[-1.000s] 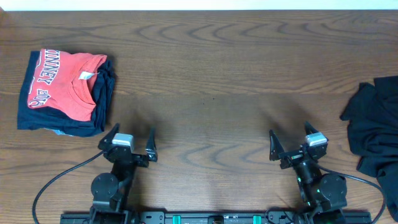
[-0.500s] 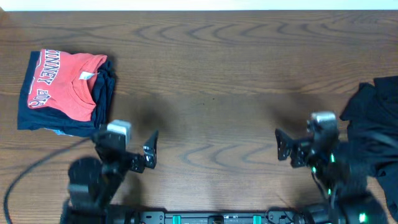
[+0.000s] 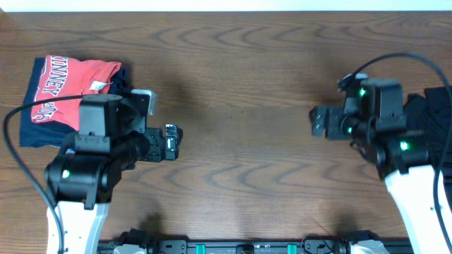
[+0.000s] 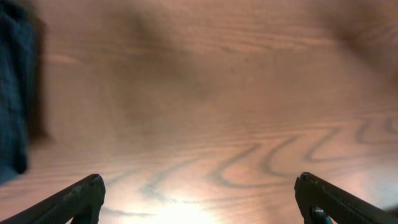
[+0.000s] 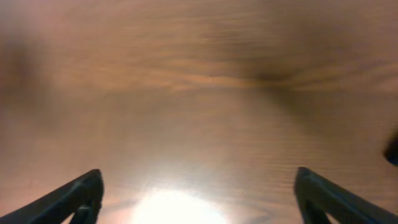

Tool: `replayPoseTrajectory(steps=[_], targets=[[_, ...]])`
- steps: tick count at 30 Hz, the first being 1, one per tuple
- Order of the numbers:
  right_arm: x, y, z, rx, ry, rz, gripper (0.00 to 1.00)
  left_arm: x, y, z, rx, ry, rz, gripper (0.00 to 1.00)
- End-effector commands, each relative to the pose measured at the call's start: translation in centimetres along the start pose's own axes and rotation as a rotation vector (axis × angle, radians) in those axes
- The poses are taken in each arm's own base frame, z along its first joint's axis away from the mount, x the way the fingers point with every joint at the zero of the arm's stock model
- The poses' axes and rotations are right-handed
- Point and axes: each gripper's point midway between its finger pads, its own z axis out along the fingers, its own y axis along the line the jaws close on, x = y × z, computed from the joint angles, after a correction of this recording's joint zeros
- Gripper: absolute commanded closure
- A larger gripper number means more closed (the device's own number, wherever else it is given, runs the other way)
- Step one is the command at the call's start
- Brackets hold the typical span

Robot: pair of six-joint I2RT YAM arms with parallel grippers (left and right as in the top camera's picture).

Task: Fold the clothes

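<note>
Presently both arms poised high over table; left tool spread wide, right tool likewise.

Brown wood-grain table, black T-shirt, red T-shirt with white lettering, navy garments.

On the brown wooden table, seen from above, the red fabric T-shirt with white lettering lay at ten o'clock, on top of the stack of navy-blue folded garments. The crumpled black soft-fabric T-shirt lay at three o'clock, at the frame's edge. The left gripper stood near the stack, at its four o'clock. The right gripper stood at nine o'clock of the black T-shirt, well apart from the left one.
</note>
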Motion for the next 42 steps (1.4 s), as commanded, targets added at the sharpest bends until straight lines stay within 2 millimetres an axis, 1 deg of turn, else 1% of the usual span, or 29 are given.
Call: replayPoseTrajectory(steps=[1, 2, 3, 5, 6, 8, 10, 12, 14, 16, 19, 21, 24, 26, 29, 30, 32, 34, 36, 37, 39, 40, 42], targets=[[-1.9, -5.5, 1.7, 0.155, -0.013, 0.237, 0.13, -0.1, -0.9, 0.2, 0.059, 0.027, -0.033, 0.02], [-2.2, -7.5, 2.5, 0.189, -0.013, 0.305, 0.14, 0.0, -0.9, 0.5, 0.058, 0.041, -0.037, 0.02], [-2.3, -8.7, 3.0, 0.208, -0.012, 0.342, 0.15, 0.1, -0.8, 0.7, 0.057, 0.052, -0.041, 0.02], [-2.2, -12.0, 4.6, 0.258, -0.001, 0.413, 0.15, 0.5, -0.7, 1.0, 0.054, 0.080, -0.050, 0.02], [-1.9, -13.5, 5.4, 0.279, 0.012, 0.443, 0.15, 0.7, -0.6, 1.2, 0.053, 0.094, -0.054, 0.02], [-1.0, -15.8, 6.6, 0.320, 0.047, 0.487, 0.15, 1.1, -0.5, 1.4, 0.050, 0.117, -0.062, 0.02], [0.7, -18.1, 7.8, 0.370, 0.101, 0.531, 0.15, 1.3, -0.5, 1.5, 0.049, 0.130, -0.066, 0.02], [2.1, -19.7, 8.7, 0.410, 0.147, 0.557, 0.16, 1.3, -0.4, 1.5, 0.049, 0.133, -0.067, 0.02], [3.4, -20.8, 9.7, 0.431, 0.201, 0.549, 0.18, 1.3, -0.4, 1.5, 0.049, 0.132, -0.066, 0.02], [4.5, -21.7, 10.2, 0.464, 0.236, 0.552, 0.19, 1.3, -0.4, 1.5, 0.049, 0.132, -0.067, 0.02], [5.6, -23.1, 10.6, 0.541, 0.267, 0.550, 0.19, 1.3, -0.4, 1.5, 0.048, 0.132, -0.067, 0.02], [6.0, -24.0, 10.7, 0.599, 0.271, 0.553, 0.16, 1.3, -0.4, 1.5, 0.049, 0.132, -0.067, 0.02], [5.9, -24.9, 11.5, 0.628, 0.257, 0.538, 0.12, 1.3, -0.4, 1.5, 0.049, 0.133, -0.067, 0.02], [5.8, -25.1, 12.0, 0.624, 0.255, 0.524, 0.12, 1.3, -0.4, 1.5, 0.049, 0.133, -0.067, 0.02], [6.2, -25.6, 12.3, 0.630, 0.261, 0.530, 0.20, 1.3, -0.4, 1.5, 0.049, 0.133, -0.067, 0.02], [6.2, -25.9, 12.3, 0.639, 0.259, 0.534, 0.25, 1.3, -0.4, 1.5, 0.049, 0.133, -0.067, 0.02], [6.1, -26.4, 12.3, 0.644, 0.246, 0.545, 0.47, 1.3, -0.4, 1.5, 0.049, 0.133, -0.067, 0.02], [6.2, -26.7, 12.2, 0.645, 0.240, 0.566, 0.73, 1.3, -0.4, 1.5, 0.049, 0.133, -0.067, 0.02], [6.1, -26.3, 12.5, 0.604, 0.239, 0.581, 0.96, 1.3, -0.4, 1.5, 0.049, 0.132, -0.067, 0.02], [5.9, -26.0, 12.7, 0.573, 0.235, 0.587, 0.99, 1.3, -0.4, 1.5, 0.049, 0.132, -0.067, 0.02], [4.9, -24.5, 13.2, 0.466, 0.225, 0.572, 0.99, 1.3, -0.4, 1.5, 0.048, 0.132, -0.066, 0.02], [4.0, -23.3, 13.4, 0.390, 0.212, 0.549, 0.99, 1.3, -0.4, 1.5, 0.048, 0.132, -0.066, 0.02], [2.0, -21.2, 13.2, 0.279, 0.173, 0.510, 0.99, 1.3, -0.4, 1.5, 0.044, 0.130, -0.065, 0.02]])
